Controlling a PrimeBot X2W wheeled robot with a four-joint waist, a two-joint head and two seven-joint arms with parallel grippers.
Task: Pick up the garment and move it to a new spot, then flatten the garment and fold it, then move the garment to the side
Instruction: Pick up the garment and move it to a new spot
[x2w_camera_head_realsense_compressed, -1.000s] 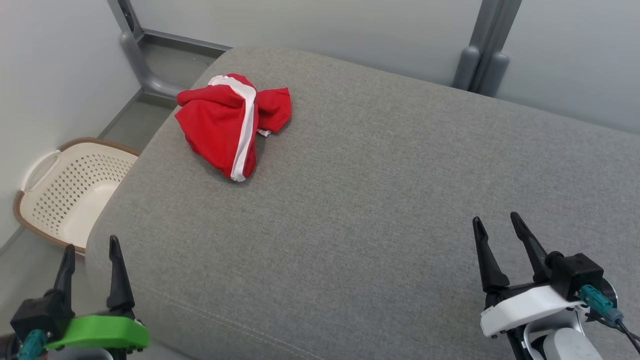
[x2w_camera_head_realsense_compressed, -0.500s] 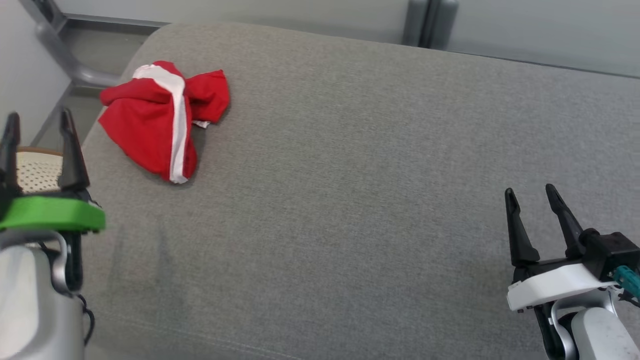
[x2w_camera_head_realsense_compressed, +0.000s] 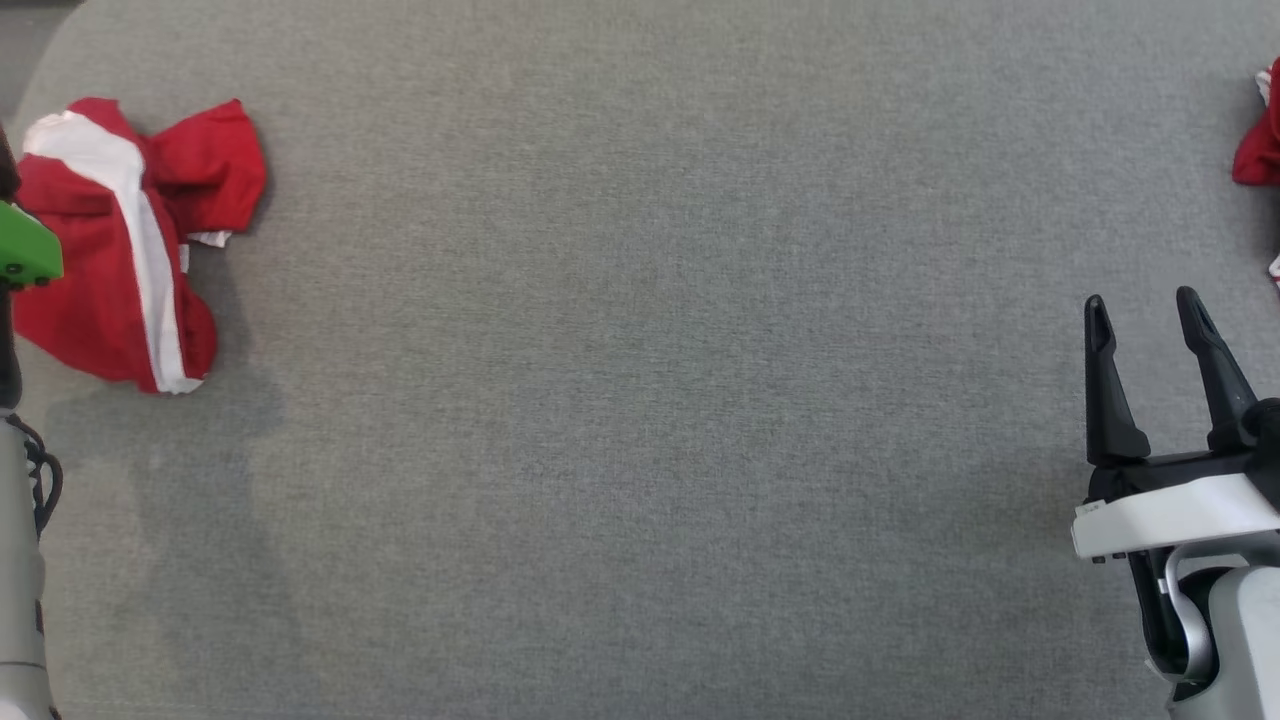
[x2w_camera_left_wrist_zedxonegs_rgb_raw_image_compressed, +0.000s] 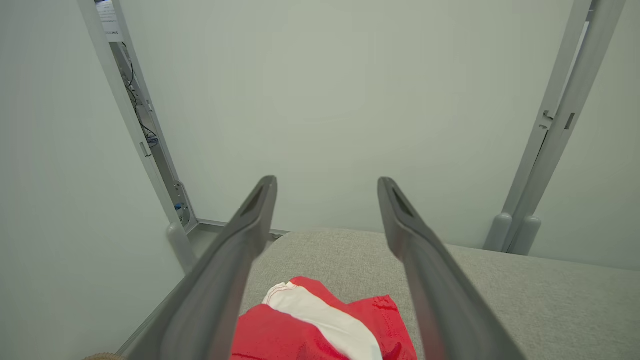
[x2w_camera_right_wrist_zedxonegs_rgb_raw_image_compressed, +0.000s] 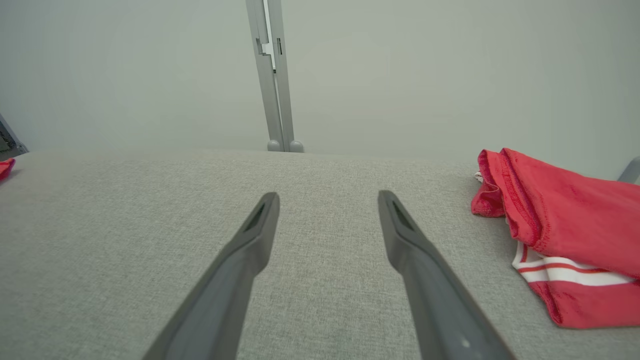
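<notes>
My fingers (x2w_camera_left_wrist_zedxonegs_rgb_raw_image_compressed: 235, 270) are spread wide on both arms, holding nothing.
I hold my left gripper (x2w_camera_left_wrist_zedxonegs_rgb_raw_image_compressed: 325, 187) open over the red and white garment (x2w_camera_head_realsense_compressed: 110, 270), bunched up at the left end of the grey cushion (x2w_camera_head_realsense_compressed: 640, 400), so I can grab it. My right gripper (x2w_camera_head_realsense_compressed: 1141, 300) hangs open, with another red cloth (x2w_camera_right_wrist_zedxonegs_rgb_raw_image_compressed: 565, 240) farther off on its right.

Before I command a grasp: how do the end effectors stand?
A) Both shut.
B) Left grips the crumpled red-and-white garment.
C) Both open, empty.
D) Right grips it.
C: the left end effector and right end effector both show fingers spread wide, gripping nothing; the crumpled red-and-white garment lies loose on the grey fabric surface.
</notes>
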